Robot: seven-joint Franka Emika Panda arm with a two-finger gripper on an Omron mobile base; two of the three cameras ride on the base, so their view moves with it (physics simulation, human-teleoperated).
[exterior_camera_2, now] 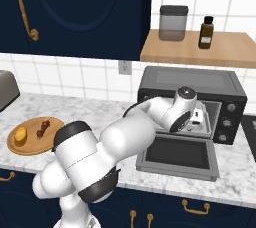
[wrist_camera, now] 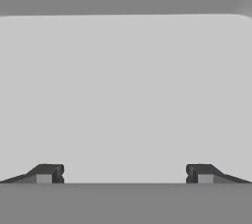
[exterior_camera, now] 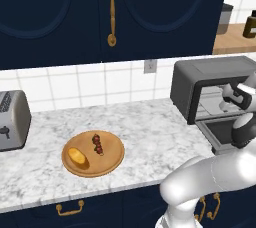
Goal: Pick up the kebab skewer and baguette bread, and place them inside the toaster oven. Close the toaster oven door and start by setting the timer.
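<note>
Toaster oven: dark grey, right end of the marble table; toaster oven door dropped open and lying flat toward the near edge.
Gripper: at the oven mouth, fingers spread wide apart, holding nothing.
Kebab skewer and baguette bread: side by side, apart, on the wooden plate, left of the oven.
Silver toaster: far left.

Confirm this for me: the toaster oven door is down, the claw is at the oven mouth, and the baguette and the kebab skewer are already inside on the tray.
One thing is wrong: the baguette and kebab skewer still lie on the round wooden plate on the counter, as the left base view shows. The rest holds: the toaster oven door is down and the open, empty claw is at the toaster oven mouth.
</note>
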